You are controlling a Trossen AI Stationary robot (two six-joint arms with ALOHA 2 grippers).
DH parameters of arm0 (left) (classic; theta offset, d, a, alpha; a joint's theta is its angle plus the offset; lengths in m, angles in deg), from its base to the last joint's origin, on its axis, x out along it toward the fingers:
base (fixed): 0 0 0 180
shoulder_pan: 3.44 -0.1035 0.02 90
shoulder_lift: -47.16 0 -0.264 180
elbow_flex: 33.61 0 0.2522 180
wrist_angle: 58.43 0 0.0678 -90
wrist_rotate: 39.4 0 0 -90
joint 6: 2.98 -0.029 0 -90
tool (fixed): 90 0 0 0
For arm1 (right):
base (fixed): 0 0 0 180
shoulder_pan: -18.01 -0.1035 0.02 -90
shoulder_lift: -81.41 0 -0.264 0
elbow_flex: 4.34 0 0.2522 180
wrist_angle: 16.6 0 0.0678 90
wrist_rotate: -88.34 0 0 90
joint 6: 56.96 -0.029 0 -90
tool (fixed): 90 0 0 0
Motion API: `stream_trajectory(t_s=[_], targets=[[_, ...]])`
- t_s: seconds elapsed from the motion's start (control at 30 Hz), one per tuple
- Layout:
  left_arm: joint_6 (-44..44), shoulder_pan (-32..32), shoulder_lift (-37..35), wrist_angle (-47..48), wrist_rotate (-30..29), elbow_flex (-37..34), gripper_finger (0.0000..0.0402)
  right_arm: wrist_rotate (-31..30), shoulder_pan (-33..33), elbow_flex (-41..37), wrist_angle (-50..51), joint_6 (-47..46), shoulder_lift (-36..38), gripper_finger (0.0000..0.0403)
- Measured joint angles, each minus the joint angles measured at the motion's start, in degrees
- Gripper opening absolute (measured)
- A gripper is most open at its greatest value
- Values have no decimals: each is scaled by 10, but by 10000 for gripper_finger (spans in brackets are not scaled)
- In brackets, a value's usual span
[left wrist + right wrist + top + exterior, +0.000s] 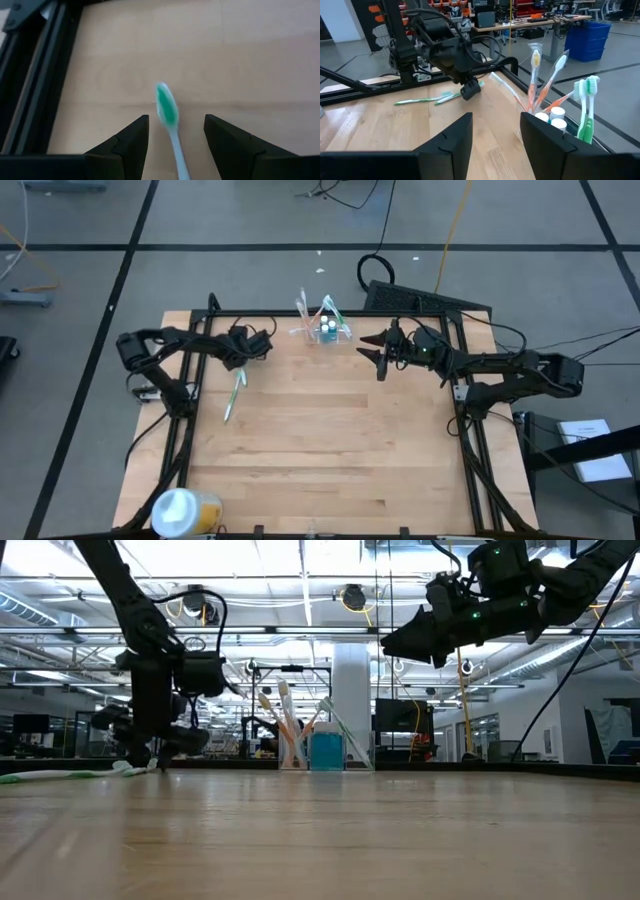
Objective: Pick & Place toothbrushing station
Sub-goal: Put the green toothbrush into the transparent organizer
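While the left gripper (243,367) hangs low over the table (330,450) near its left edge, its fingers (132,142) stand apart and hold nothing; a green-and-white toothbrush (170,125) lies flat on the wood between them, head pointing away from the wrist. From above that toothbrush (234,394) runs down the table from the gripper, just inside the left edge. In the low view the gripper (150,755) sits right at the surface with the brush (70,774) stretched out beside it.

The right gripper (374,356) is raised well off the table near the back edge, right of centre, fingers (452,140) parted and empty, aimed across toward the left arm (440,45).

The clear holder (322,328) stands at the back edge near the middle, between the two grippers, closer to the right one. Several toothbrushes (535,75) stick up from it at angles, and small white-capped bottles of blue liquid sit in it.

A round white-and-yellow tub (180,510) lies at the front left corner.
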Motion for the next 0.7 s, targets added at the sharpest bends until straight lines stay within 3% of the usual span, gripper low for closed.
stream_trajectory(t_s=[0.33,0.53,0.7], targets=[[-51,-6,32,-70,11,-1,192,0,0,0,0,0,0,155],[-52,5,32,-82,55,1,128,0,0,0,0,-6,0,155],[-58,18,33,-80,56,1,81,0,0,0,0,-10,0,155]])
